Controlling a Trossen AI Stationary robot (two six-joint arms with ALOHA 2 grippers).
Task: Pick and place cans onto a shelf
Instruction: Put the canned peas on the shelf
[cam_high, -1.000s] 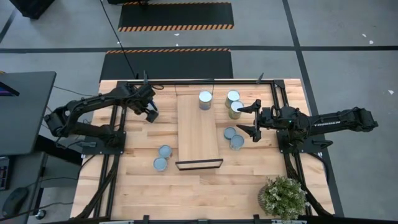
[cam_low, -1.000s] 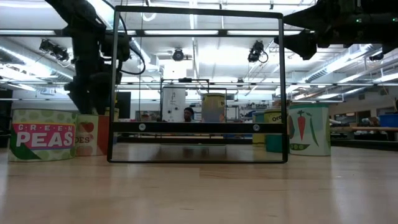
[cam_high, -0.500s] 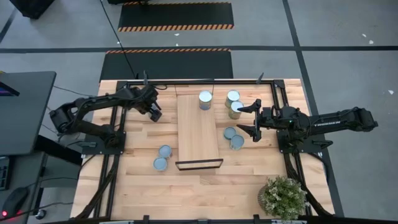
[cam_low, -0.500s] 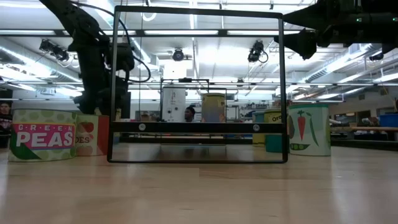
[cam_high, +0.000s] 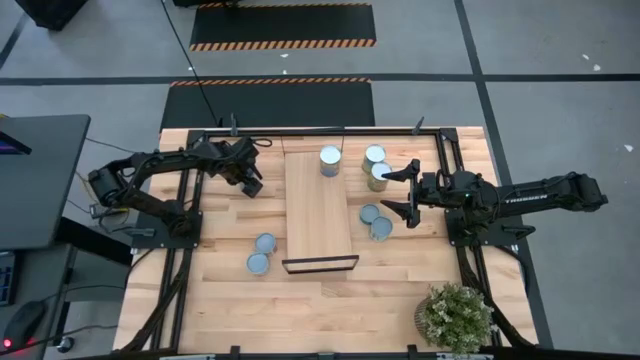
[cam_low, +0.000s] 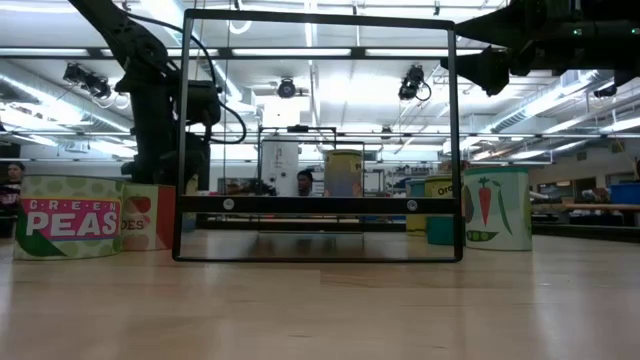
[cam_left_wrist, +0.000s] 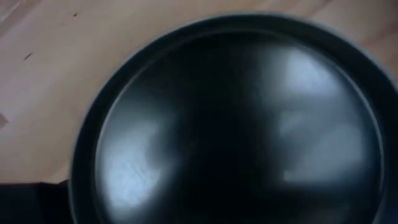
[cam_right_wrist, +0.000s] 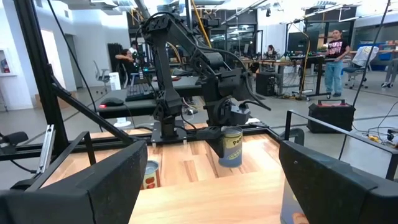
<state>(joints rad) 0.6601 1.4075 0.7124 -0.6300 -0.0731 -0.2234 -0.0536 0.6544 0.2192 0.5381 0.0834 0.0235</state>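
Observation:
My left gripper (cam_high: 245, 180) is at the table's far left, pointing down over a yellow-labelled can (cam_right_wrist: 233, 152) that stands on the tabletop. Its open fingers reach down on either side of the can's upper part. The can's round top (cam_left_wrist: 236, 124) fills the left wrist view. One can (cam_high: 329, 156) stands on the far end of the shelf (cam_high: 318, 215). My right gripper (cam_high: 400, 192) hangs open and level to the right of the shelf, above several cans, with nothing between its fingers. My left gripper comes at the can from above, one finger (cam_right_wrist: 216, 146) close beside the can's side. I cannot tell whether the fingers touch it. The can stands upright on the table.
Two cans (cam_high: 262, 252) stand left of the shelf's near end. Several cans (cam_high: 376, 220) stand on its right. The shelf's black bar frame (cam_low: 318, 205) rises at its near end. A potted plant (cam_high: 455, 315) sits at the near right corner.
My left gripper has come down over the can at the far left and shifted slightly toward the shelf. My right gripper and the cans have stayed where they were.

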